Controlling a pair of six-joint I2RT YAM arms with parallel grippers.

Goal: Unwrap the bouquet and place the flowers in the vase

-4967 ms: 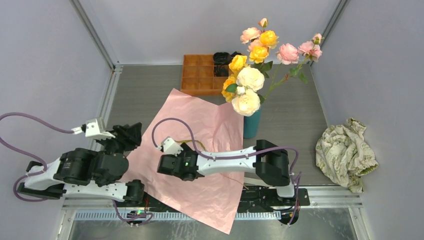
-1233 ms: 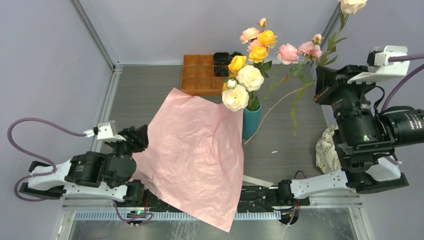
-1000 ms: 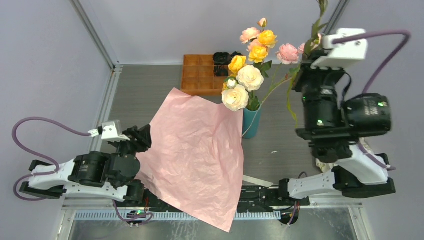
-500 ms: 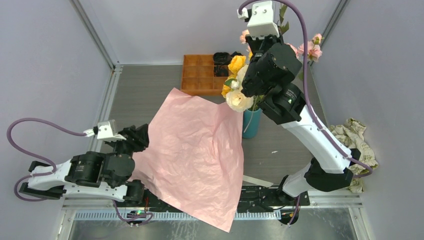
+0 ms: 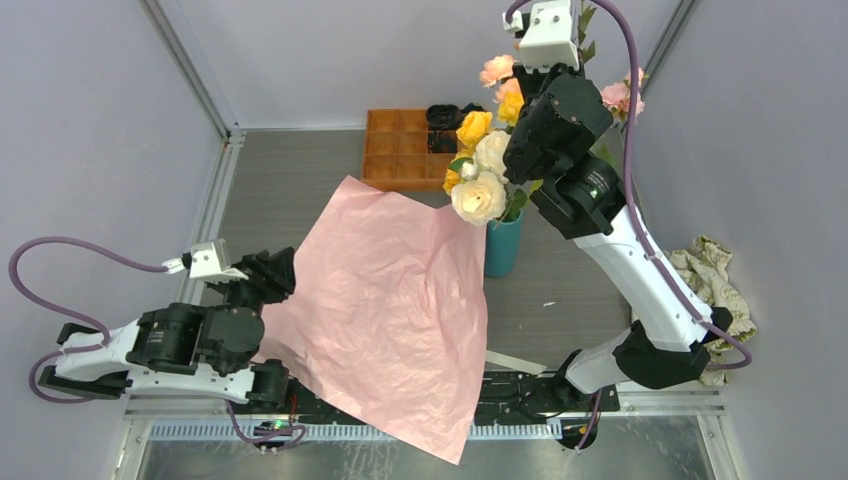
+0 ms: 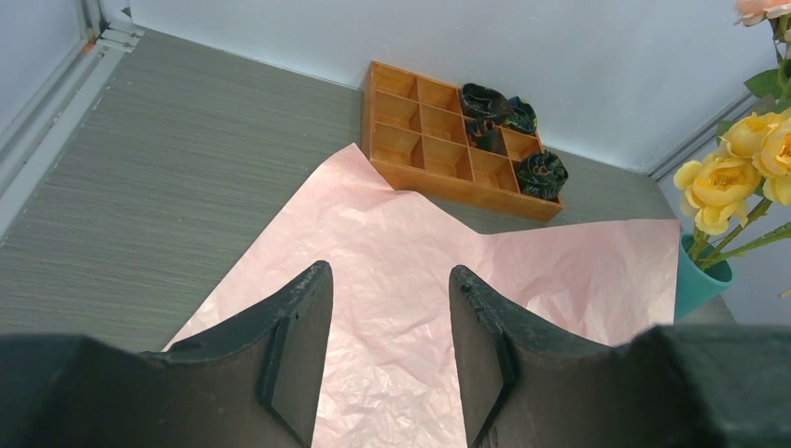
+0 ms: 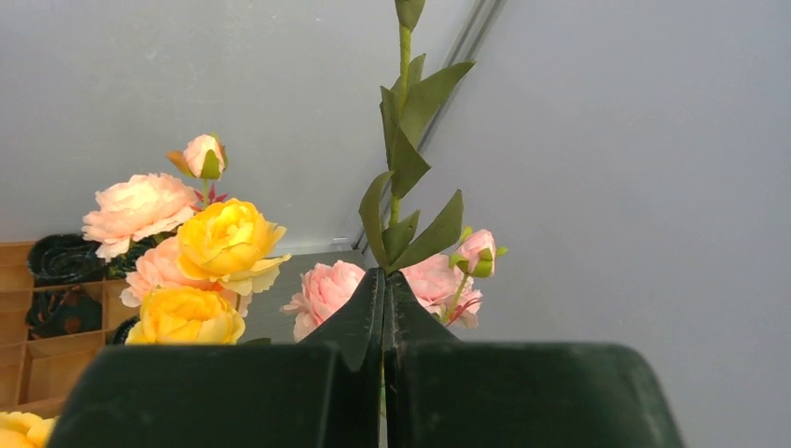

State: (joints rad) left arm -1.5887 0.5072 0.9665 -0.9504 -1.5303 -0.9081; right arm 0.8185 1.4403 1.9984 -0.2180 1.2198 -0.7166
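Note:
The teal vase [image 5: 502,250] stands to the right of the spread pink paper [image 5: 390,310] and holds several yellow, pink and cream flowers [image 5: 478,196]. No wrapped bouquet is in view. My right arm [image 5: 600,200] is raised above the vase. In the right wrist view my right gripper [image 7: 384,280] is shut on a leafy green flower stem [image 7: 401,159] that runs up out of frame, its head hidden. Yellow flowers [image 7: 227,238] and pink ones [image 7: 322,294] show behind the fingers. My left gripper [image 6: 390,280] hangs open over the paper's left part [image 6: 392,233], holding nothing.
An orange compartmented tray [image 5: 400,148] with dark rosettes [image 5: 443,118] sits at the back, touching the paper's far corner. A crumpled beige cloth [image 5: 712,285] lies at the right wall. The paper's near corner hangs over the table's front edge.
My right arm has swung from the right wall to above the vase, carrying the stem with it. The left arm has barely shifted. The paper has not moved.

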